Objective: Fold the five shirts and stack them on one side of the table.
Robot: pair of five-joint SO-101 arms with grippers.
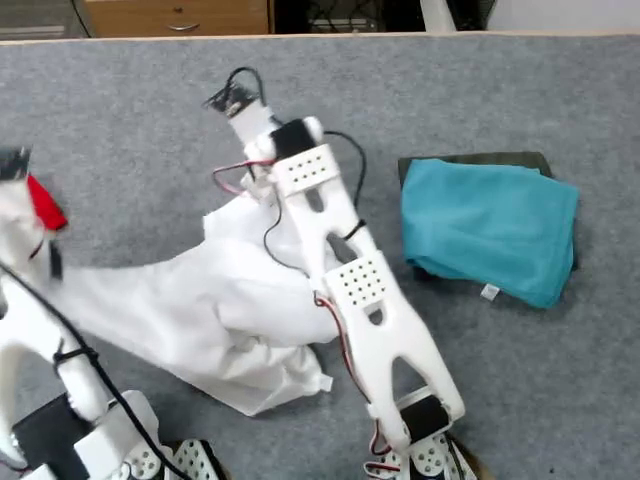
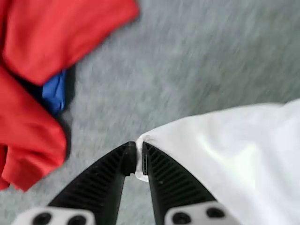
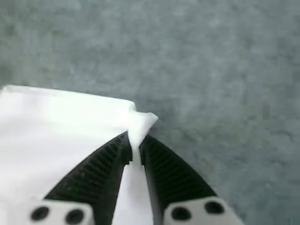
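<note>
Folding of the white shirt (image 1: 220,300) is under way: one corner is clamped in the left tool (image 2: 136,161), another in the right tool (image 3: 135,152), the cloth rumpled on the table (image 1: 500,90). Next, it probably has to be pulled taut and laid flat.

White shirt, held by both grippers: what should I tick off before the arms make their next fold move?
1. Left gripper shut on the white shirt edge: ok.
2. Right gripper shut on a corner of it: ok.
3. White shirt flat between the grips: not ok, bunched.
4. Red shirt apart from the white shirt: ok.
5. Teal shirt folded on the dark shirt, off to one side: ok.
</note>
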